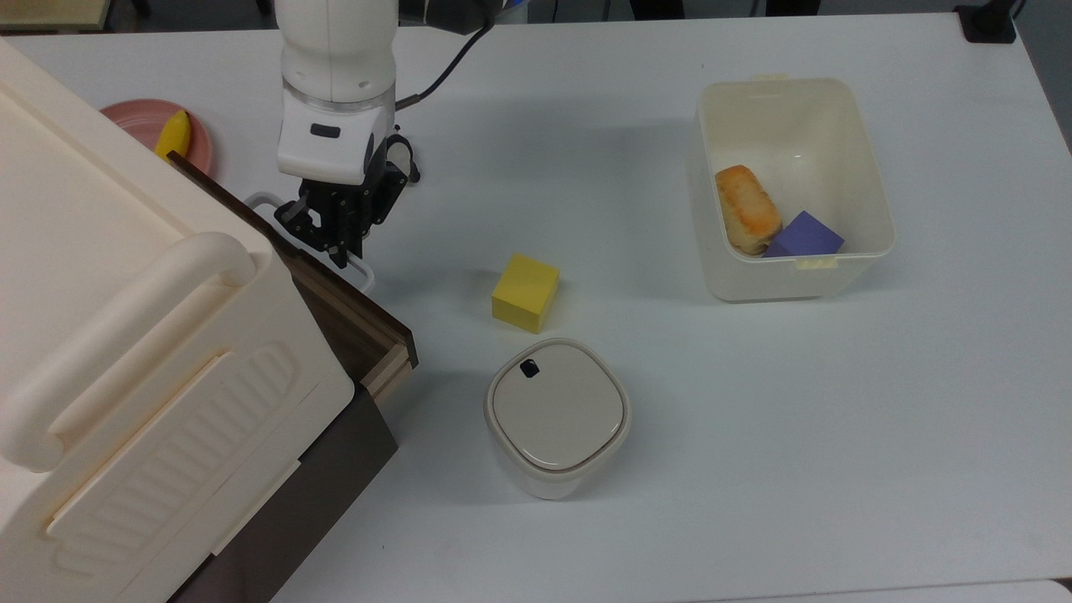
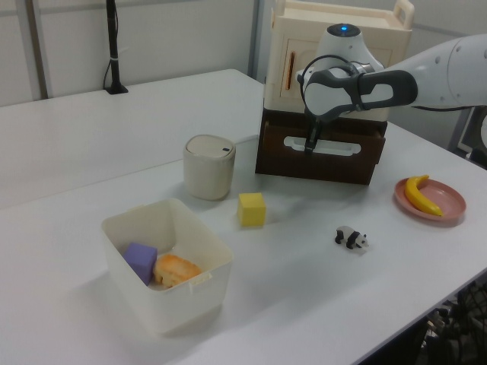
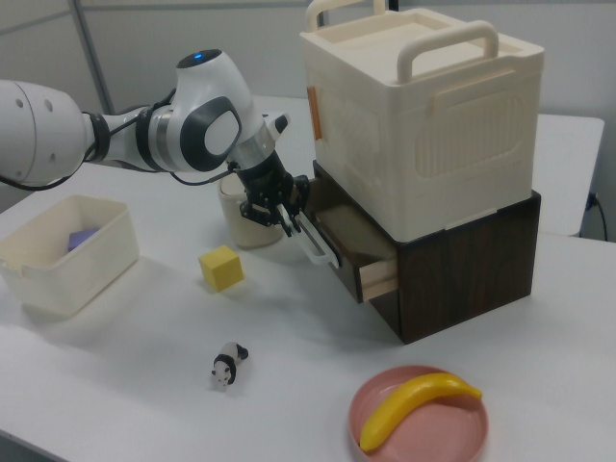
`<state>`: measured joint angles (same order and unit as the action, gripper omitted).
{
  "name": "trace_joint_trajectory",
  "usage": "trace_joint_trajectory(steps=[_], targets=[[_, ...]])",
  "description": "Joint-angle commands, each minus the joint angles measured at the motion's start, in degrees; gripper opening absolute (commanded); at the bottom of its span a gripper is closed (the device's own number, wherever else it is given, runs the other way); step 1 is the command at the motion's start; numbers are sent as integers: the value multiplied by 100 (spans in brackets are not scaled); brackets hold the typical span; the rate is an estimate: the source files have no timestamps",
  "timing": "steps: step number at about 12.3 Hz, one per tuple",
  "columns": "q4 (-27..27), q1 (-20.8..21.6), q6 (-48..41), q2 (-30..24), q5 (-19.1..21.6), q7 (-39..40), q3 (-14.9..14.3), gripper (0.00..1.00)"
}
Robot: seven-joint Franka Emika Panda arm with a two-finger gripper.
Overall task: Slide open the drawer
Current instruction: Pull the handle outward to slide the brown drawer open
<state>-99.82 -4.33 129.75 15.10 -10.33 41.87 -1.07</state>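
The drawer (image 3: pixel 354 252) sits partly pulled out of the dark wooden base under the cream cabinet (image 3: pixel 423 115). The gripper (image 3: pixel 282 219) is closed around the drawer's white loop handle (image 3: pixel 316 243).

In front of the drawer stand a yellow cube (image 1: pixel 525 293) and a lidded cream canister (image 1: pixel 557 416), both apart from it. Farther off, an open cream bin (image 1: pixel 871 201) holds a bread piece (image 1: pixel 747 209) and a purple block (image 1: pixel 806 234).

In the top view the arm covers most of the toy panda (image 2: pixel 350 238), and the cabinet cuts off the pink plate (image 1: pixel 142 121) with the banana (image 1: pixel 172 138). The right view shows the plate almost whole and the drawer's tan side edge. In the left view the drawer's front faces the camera.
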Motion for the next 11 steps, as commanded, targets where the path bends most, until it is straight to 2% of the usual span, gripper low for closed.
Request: trace_joint_trajectory(steps=[1,11], targets=[[-328,81,-134,-367,75,-161,160,1],[-381,81,-248,-473,75,-82,160,1]])
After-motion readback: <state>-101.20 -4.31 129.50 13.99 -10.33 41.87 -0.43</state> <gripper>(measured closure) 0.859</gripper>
